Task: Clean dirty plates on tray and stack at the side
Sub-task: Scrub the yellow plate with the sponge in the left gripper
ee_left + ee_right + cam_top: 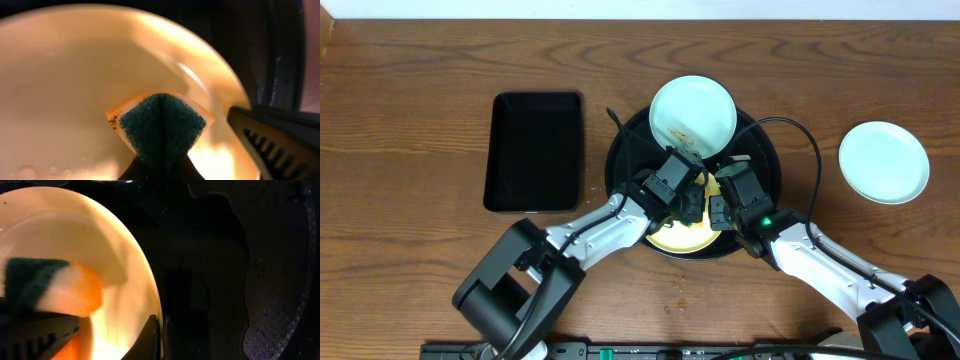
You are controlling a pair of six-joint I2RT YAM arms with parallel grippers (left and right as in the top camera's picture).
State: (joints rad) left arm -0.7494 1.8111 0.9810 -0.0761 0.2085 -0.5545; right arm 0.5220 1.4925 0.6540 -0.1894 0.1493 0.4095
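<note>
- Brown wood-grain table (420, 280) carries everything; both arms rise from its near edge and lean inward toward the middle.
- Left arm reaches from the near left up to the round black tray (620, 160), with its wrist bent down over the yellow plate (682, 238).
- Left gripper (160, 172) is closed on a sponge (161, 125), green pad with orange edge. The sponge tip is pressed on the inside of the yellow plate (65, 90).
- Right arm comes from the near right, and its gripper (718, 210) sits just beside the left one, over the same plate.
- Right gripper (159, 340) is closed on the rim of the yellow plate (75, 240), at the edge where the plate meets the wet tray floor (240, 280).
- Yellow plate lies in the near half of the tray, directly under both grippers, and a few water drops show on it in the left wrist view.
- Mint plate (692, 112) lies in the far half of the tray, with small brown smears (678, 133) on its near part. It is beyond both grippers and apart from them.
- Second mint plate (883, 161) lies on the table to the right, well apart from the tray and from the right arm.
- Small rectangular tray (535, 150) lies on the table to the left of the round tray.
</note>
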